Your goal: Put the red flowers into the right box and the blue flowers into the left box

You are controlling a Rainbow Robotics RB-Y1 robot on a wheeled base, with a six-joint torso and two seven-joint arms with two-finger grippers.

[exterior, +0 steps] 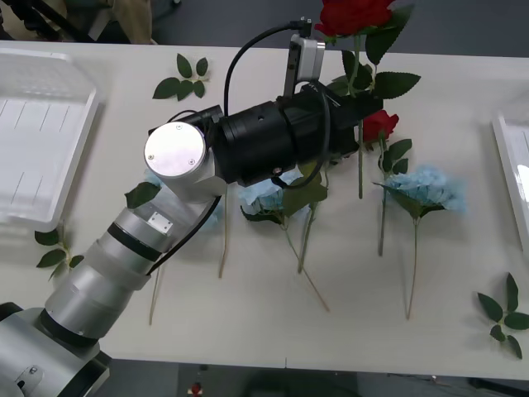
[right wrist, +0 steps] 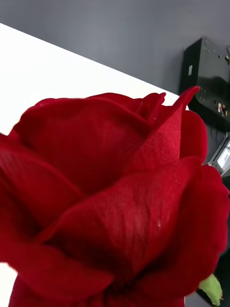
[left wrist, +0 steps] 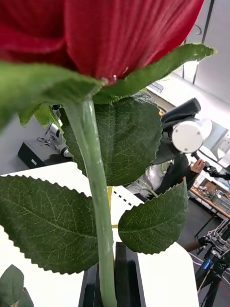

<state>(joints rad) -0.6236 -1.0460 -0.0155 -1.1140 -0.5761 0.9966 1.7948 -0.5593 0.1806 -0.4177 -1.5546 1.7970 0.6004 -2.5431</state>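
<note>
My left arm reaches across the table and its gripper is shut on the green stem of a red flower, held upright. Its bloom stands above the far table edge. In the left wrist view the black fingers clamp the stem low down, with big leaves around it. A red bloom sits very close in the right wrist view. A second red flower lies just beside the gripper. Blue flowers lie mid-table. The left box is at the left, the right box at the right edge.
Loose green leaf sprigs lie at the far left-centre, near the left box's front corner and at the front right. My left arm's dark forearm covers part of the flower row.
</note>
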